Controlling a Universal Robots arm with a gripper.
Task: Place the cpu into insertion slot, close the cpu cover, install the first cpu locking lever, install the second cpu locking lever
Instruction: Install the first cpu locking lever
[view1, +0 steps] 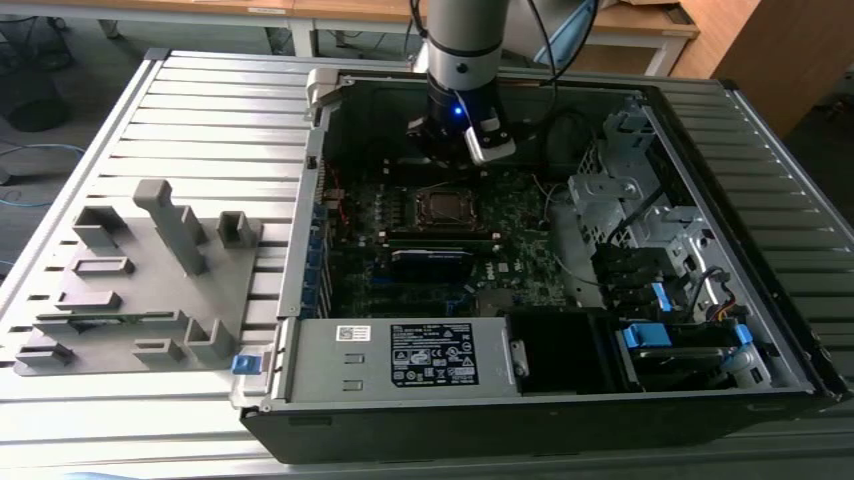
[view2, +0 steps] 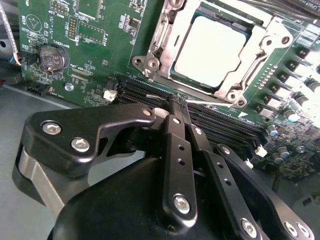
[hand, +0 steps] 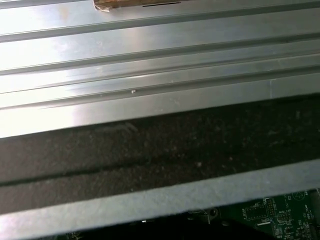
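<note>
In the exterior view my gripper hangs inside the open computer case, just behind the insertion slot on the dark green motherboard. The second wrist view has its black fingers pressed together, so the gripper is shut. Its tip sits over the memory slots, beside the socket's near edge and next to a thin bright metal rod; whether they touch is unclear. The cpu lies flat in the slot with its silver top showing. The cpu cover lies down around it as a silver frame.
Long black memory slots and a coin battery flank the socket. A power supply fills the case front, and drive bays with blue tabs stand at the exterior view's right. A grey fixture block rests on the ribbed table.
</note>
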